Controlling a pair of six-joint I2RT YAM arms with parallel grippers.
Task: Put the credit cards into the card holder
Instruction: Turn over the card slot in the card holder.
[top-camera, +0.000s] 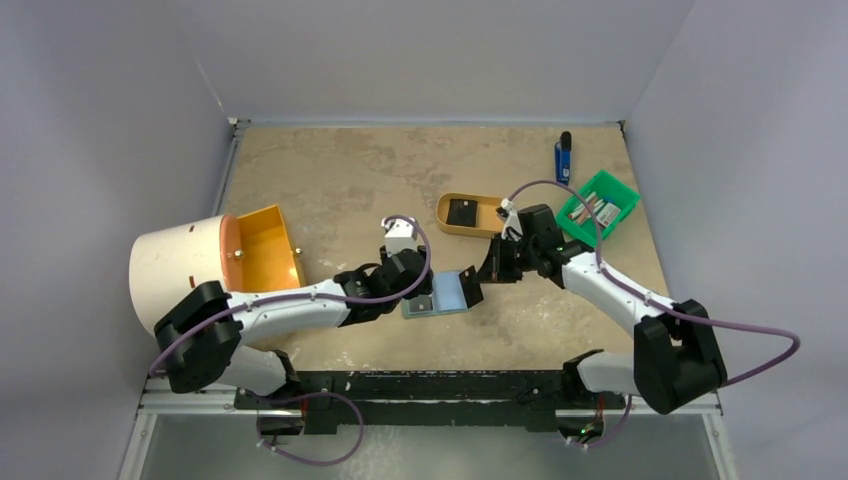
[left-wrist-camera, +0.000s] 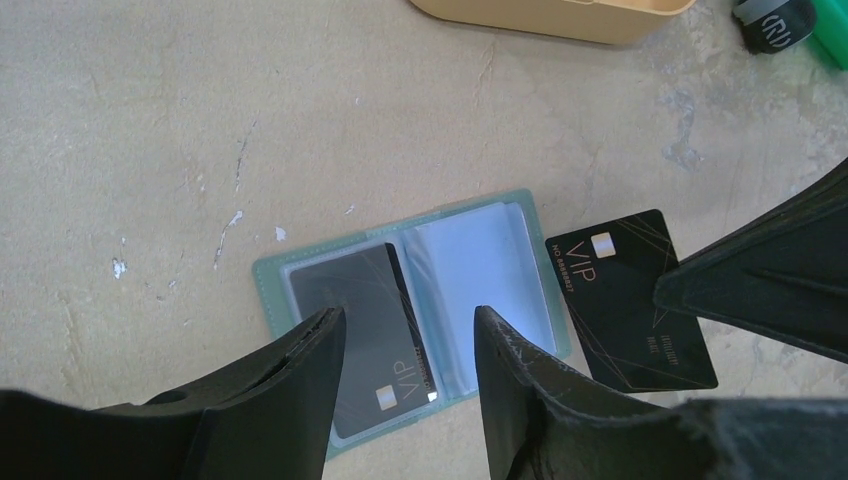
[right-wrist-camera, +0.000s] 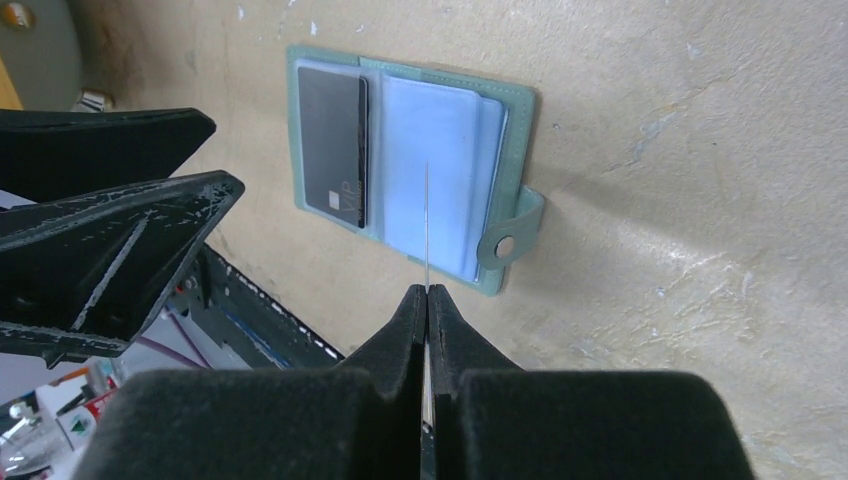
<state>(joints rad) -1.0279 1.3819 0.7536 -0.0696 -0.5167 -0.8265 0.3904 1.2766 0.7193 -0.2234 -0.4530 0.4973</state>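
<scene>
right pincer (right-wrist-camera: 428, 293) grips card (left-wrist-camera: 630, 300) just beside open card holder (left-wrist-camera: 460, 260).

Mottled tan tabletop (top-camera: 330, 170), plain pale grey walls (top-camera: 100, 120) on three sides, even soft light

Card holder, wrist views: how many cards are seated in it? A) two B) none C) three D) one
D: one black VIP card sits in a sleeve of the open card holder; the second card is pinched in the right claw, not in a sleeve.
</scene>
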